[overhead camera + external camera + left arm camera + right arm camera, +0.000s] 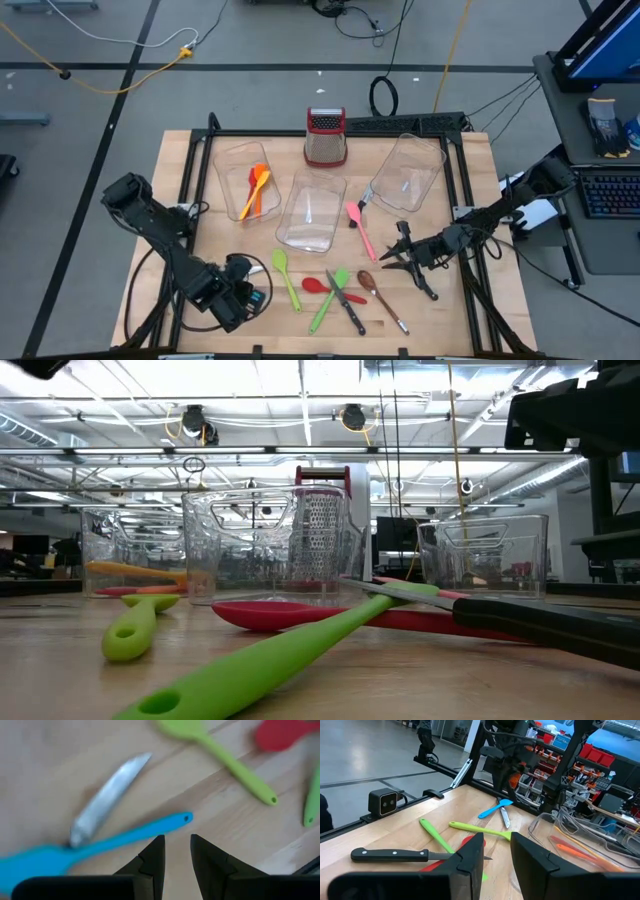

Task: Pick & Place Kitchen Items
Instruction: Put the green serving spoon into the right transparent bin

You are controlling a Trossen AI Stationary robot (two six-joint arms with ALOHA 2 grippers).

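My left gripper (177, 851) hangs open at the table's near left (243, 296), pointing steeply down. Its fingertips stand just short of the handle end of a blue spatula (100, 845). The spatula lies flat on the wood beside a knife blade (107, 797). My right gripper (497, 849) stands open and level at the table's right (392, 258), with nothing between its fingers. Between the arms lie a green spatula (286, 277), a red spoon (318, 285), a green spoon (330, 296), a black-handled knife (349, 306), a brown spoon (381, 297) and a pink spatula (360, 228).
Three clear bins stand across the table's middle and far part. The left one (243, 160) holds orange utensils (255, 190); the middle one (312, 212) and right one (410, 172) show none. A red-topped box grater (325, 136) stands at the far edge. Bare wood lies at the near right.
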